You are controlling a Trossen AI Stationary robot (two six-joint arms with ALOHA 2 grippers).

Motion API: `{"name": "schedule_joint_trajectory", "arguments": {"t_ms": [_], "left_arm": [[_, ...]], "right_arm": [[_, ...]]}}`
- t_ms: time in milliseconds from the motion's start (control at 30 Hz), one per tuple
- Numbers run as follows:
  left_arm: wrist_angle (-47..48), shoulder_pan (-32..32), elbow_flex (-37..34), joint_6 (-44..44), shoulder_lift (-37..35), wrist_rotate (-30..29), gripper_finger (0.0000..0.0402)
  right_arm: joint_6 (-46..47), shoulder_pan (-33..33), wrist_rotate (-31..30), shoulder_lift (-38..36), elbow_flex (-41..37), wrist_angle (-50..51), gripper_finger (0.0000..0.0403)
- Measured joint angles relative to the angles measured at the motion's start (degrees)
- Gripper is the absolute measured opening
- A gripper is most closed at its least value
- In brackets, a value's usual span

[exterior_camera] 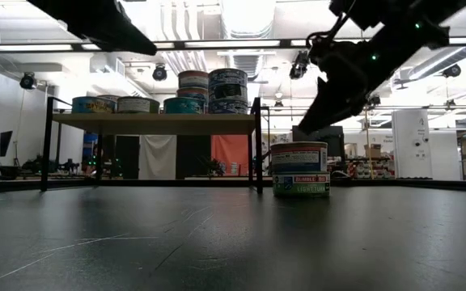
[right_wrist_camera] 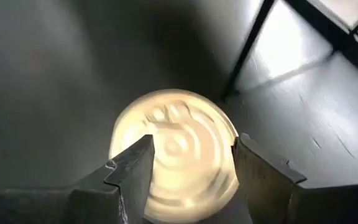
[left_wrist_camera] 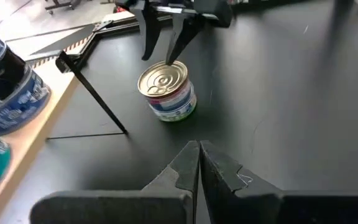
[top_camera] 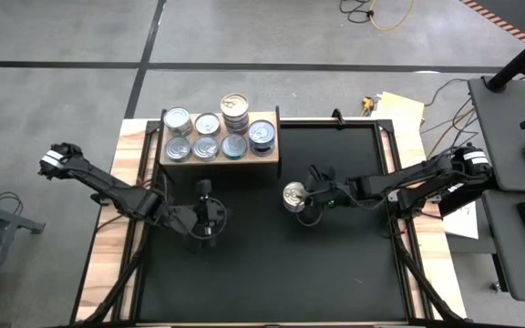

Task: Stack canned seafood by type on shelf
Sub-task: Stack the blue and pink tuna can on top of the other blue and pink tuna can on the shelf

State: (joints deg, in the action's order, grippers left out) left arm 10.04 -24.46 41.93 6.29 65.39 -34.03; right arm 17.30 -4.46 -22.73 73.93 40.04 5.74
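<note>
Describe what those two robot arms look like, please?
Both are slim, dark, jointed metal arms with black cables running along them. The left arm wears a white band near its base. The right arm shows small green lights. The left end effector has two flat, tapering dark fingers.

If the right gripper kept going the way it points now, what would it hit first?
Most likely the gold-topped can stacked on another on the table: the right gripper points down at it, open fingers straddling its lid, though the remaining gap is unclear.
</note>
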Motion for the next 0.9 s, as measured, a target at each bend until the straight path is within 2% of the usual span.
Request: {"name": "schedule_joint_trajectory", "arguments": {"t_ms": [100, 300, 467, 600, 767, 900], "left_arm": [[-4.06, -0.14, -2.2, 1.48, 0.0, -0.05, 0.0], [-4.58, -0.62, -3.5, 4.63, 0.24, -0.03, 0.0], [-4.65, -2.11, -3.49, 5.89, 1.98, -0.01, 0.0], [-5.49, -3.24, -3.45, 6.97, 4.48, 0.02, 0.0], [-9.45, -5.09, -3.45, 6.65, 8.63, 0.07, 0.0], [-11.83, -6.59, -3.38, 6.27, 11.58, 0.05, 0.0]], "right_arm": [[-0.42, -0.06, -1.54, 0.0, -3.54, -9.48, 0.0209], [-1.45, -0.77, -2.54, 0.0, -8.48, -24.09, 0.021], [1.59, -3.38, -4.09, 0.0, -9.24, -24.42, 0.0204], [4.72, -5.57, -11.59, 0.0, -9.3, -23.46, 0.0198], [7.48, -7.57, -24.87, 1.72, -9.92, -22.56, 0.0189], [11.79, -8.06, -26.05, 4.69, -10.69, -22.7, 0.018]]}}
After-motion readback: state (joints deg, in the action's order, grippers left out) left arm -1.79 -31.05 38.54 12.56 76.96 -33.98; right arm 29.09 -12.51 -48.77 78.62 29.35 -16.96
